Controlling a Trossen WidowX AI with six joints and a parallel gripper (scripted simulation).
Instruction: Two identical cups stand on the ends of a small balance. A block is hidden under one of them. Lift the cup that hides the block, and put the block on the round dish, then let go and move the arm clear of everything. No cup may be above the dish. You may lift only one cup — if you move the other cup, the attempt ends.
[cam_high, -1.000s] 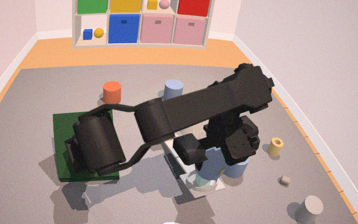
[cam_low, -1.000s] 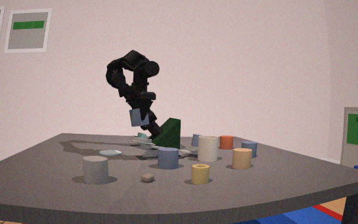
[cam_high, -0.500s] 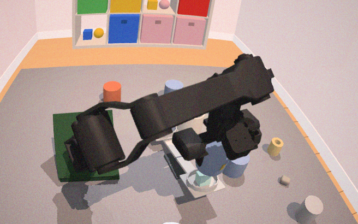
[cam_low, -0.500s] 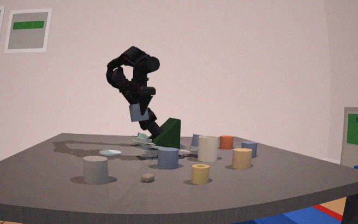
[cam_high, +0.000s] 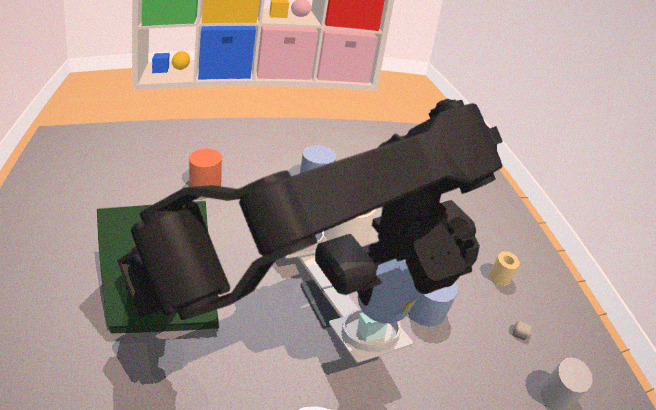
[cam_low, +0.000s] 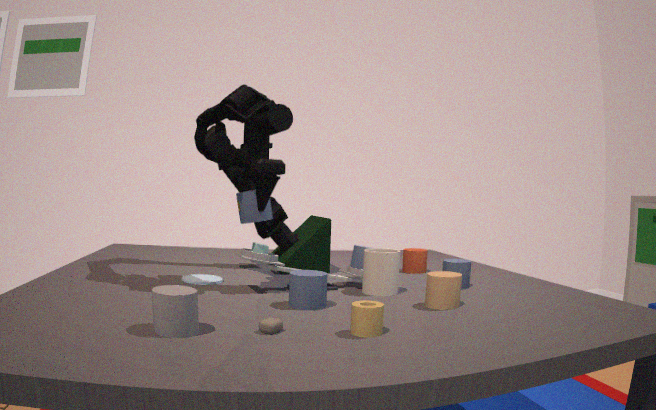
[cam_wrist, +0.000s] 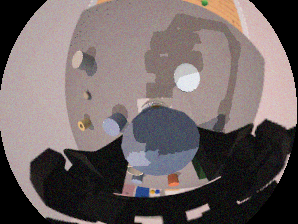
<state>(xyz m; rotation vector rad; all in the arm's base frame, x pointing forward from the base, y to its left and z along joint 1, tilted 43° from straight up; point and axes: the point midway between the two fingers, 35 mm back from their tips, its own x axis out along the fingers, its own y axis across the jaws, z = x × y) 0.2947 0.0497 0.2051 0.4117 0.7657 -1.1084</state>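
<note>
My gripper (cam_high: 392, 286) (cam_low: 255, 204) is shut on a blue cup (cam_high: 393, 300) (cam_low: 247, 212) (cam_wrist: 160, 142), held in the air above one end of the balance (cam_high: 361, 354) (cam_low: 267, 259) (cam_wrist: 142, 103). The pale mint block (cam_high: 373, 329) (cam_low: 260, 248) sits uncovered on that end, which stands raised. The other blue cup (cam_low: 358, 256) stands tilted at the lower end, partly behind a white cylinder. The arm mostly hides it in the top view. The pale round dish (cam_low: 202, 279) (cam_wrist: 187, 77) lies on the table, with only its edge in the top view.
A blue cylinder (cam_high: 432, 306) (cam_low: 308, 290) (cam_wrist: 114, 124) stands beside the block's end. A green wedge (cam_high: 107, 255) (cam_low: 316, 245) is under the arm. A white cylinder (cam_low: 381, 272), grey cylinder (cam_high: 574, 376) (cam_low: 175, 311), yellow tube (cam_high: 502, 272) (cam_low: 367, 321) and small stone (cam_high: 522, 330) (cam_low: 270, 326) stand around.
</note>
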